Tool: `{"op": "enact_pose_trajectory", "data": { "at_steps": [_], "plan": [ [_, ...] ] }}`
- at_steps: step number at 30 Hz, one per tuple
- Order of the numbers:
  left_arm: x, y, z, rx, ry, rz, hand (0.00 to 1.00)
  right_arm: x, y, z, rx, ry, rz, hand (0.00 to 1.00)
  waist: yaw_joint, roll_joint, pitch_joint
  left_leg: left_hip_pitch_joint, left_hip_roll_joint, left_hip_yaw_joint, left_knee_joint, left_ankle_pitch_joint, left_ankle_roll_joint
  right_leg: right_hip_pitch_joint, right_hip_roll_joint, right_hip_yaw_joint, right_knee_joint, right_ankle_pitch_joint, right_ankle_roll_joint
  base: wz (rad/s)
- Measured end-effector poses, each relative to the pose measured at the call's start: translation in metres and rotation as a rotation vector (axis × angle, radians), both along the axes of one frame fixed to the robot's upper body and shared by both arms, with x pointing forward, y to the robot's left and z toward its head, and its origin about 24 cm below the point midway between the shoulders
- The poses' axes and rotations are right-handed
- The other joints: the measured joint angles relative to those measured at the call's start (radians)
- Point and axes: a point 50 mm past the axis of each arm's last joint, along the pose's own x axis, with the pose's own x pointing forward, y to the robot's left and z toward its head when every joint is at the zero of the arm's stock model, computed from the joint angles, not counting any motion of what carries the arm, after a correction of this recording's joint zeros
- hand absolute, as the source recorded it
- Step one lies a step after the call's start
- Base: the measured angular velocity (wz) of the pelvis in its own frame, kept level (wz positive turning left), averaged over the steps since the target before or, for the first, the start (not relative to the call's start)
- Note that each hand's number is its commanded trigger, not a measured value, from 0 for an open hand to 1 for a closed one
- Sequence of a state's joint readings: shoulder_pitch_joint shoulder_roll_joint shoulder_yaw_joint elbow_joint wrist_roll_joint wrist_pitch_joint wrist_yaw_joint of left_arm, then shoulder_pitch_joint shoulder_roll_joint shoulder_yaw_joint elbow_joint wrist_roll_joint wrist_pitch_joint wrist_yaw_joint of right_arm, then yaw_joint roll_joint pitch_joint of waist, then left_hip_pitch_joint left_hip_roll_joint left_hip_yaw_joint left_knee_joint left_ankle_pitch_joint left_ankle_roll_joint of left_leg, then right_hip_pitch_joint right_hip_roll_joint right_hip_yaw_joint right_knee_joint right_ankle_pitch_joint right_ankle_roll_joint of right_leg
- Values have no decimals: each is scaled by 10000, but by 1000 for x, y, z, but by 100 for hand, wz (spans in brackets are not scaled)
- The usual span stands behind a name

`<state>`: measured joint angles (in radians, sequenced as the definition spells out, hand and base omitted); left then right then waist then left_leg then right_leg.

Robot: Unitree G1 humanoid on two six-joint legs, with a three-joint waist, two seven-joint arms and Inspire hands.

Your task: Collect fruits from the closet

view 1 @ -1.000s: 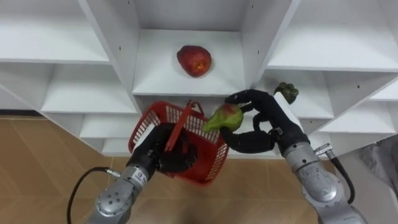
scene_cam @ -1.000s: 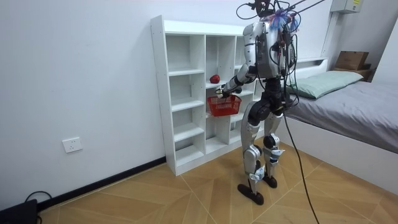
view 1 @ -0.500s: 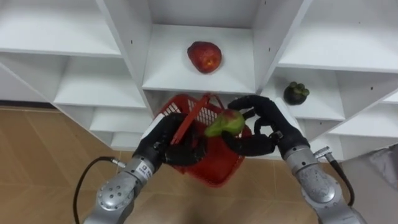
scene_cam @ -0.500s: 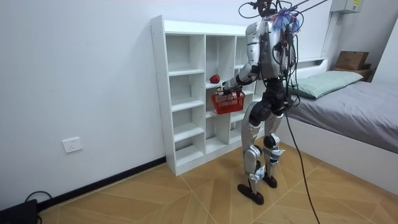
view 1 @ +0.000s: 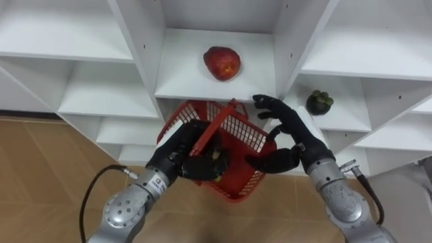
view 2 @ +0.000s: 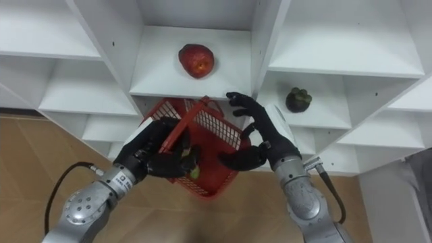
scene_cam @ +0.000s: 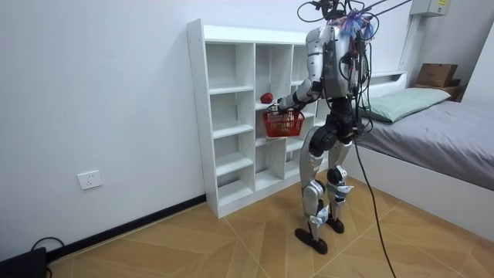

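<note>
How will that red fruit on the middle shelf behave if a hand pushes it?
The red fruit looks rounded and glossy, so a push would probably roll it along the flat white shelf. Its shape seems lopsided, so it may wobble rather than roll straight.

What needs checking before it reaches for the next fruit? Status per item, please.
1. Left hand curled round the handle of the red basket: ok.
2. Right hand open and holding nothing: ok.
3. Green fruit lies inside the basket, partly hidden by the left hand: ok.
4. Red fruit sits alone on the shelf just above the basket, nothing in front of it: ok.
5. Dark fruit in the compartment to the right, apart from the right hand: ok.
6. Basket held level: cannot tell.
</note>
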<state>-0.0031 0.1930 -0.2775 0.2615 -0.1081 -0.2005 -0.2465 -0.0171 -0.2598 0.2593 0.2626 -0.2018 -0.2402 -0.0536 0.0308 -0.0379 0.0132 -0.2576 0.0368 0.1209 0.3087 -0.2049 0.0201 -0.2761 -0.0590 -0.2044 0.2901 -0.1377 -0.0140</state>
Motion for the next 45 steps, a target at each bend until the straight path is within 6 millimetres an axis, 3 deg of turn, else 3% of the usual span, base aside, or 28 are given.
{"op": "enact_pose_trajectory", "data": {
  "at_steps": [7, 17, 32, 36, 40, 45],
  "plan": [
    [0, 1, 1, -44, -4, -7, 100, -1, 0, -2, -7, 70, 28, 0, -25, -128, -37, 24, -9, 26, 7, 35, 10, 27, -8, 40, 2, -1, -2, -1],
    [-1, 3, 1, 37, -13, -104, 100, -3, 0, -4, -8, 148, 30, 0, -17, -138, -35, 66, 3, 23, -13, 35, 10, 166, -13, -90, -108, -1, -2, 2],
    [-10, 6, -8, 216, 327, 166, 100, -11, 9, -7, -34, 534, 884, 0, 166, -153, -31, 287, -67, -365, -124, 58, -20, 581, -26, -455, -295, -33, 16, 6],
    [-14, 9, -13, 367, 518, 216, 100, -15, 21, -6, 71, 627, 1602, 0, 416, -392, 20, 772, -148, -420, -367, 111, -40, 1034, -14, -526, -352, -163, 45, 10],
    [-18, 15, -17, 592, 679, 422, 100, -14, 27, 4, 184, 308, 1880, 0, 542, -581, 16, 937, -144, -558, -386, 104, -47, 1410, -3, -769, -560, -194, 75, 23],
    [-20, 18, -19, 677, 757, 730, 100, -13, 31, 13, 352, 3, 2029, 0, 646, -617, 14, 1038, -149, -695, -399, 102, -47, 1641, 14, -807, -671, -186, 92, 12]
  ]
}}
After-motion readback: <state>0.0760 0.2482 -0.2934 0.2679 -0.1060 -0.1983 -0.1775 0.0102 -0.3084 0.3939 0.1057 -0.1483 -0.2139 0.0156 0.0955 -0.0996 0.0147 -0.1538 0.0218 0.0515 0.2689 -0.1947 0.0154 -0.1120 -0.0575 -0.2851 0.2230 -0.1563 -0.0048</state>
